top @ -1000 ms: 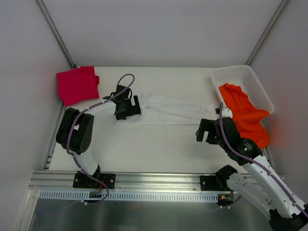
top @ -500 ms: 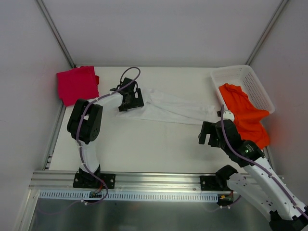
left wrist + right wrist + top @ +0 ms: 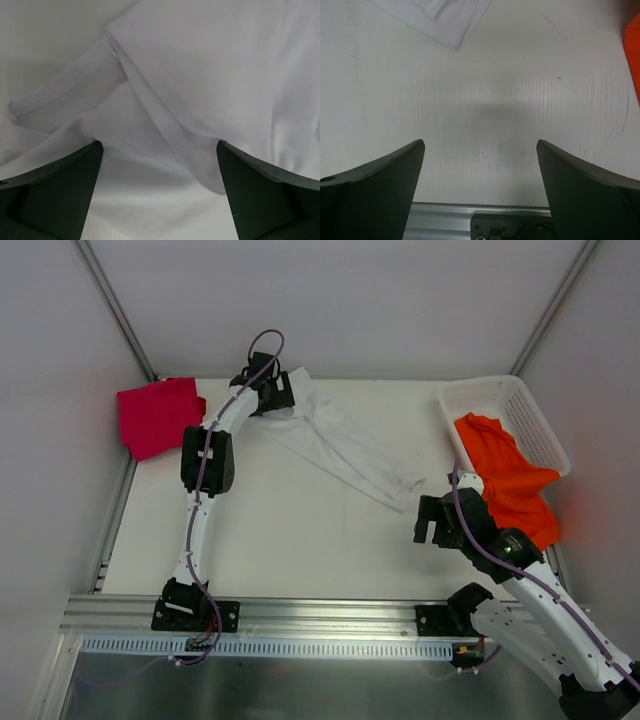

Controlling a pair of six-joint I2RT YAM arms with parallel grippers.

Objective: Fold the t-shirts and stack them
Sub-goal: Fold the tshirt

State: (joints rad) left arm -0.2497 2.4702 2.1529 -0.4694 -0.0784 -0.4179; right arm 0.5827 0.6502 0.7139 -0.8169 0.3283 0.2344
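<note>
since earlier frame we see left arm stretched toward far edge of desk [image 3: 300, 540], white t-shirt [image 3: 345, 445] dragged along with it. shirt now lies diagonal, from far edge left of centre down toward right hand [image 3: 430, 523]. left hand [image 3: 278, 392] over shirt's far end, fingers spread wide, cloth beneath. right hand near front-right, fingers wide, nothing between. magenta t-shirt [image 3: 158, 416] at far-left corner. orange t-shirt [image 3: 510, 480] spills from basket [image 3: 480, 388] at far-right corner.

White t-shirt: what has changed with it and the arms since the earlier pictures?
The left claw moved to the far side of the table, taking along one end of the white t-shirt, which now lies slanted. That claw is open now. The right claw, the magenta t-shirt and the orange t-shirt kept their places.
</note>
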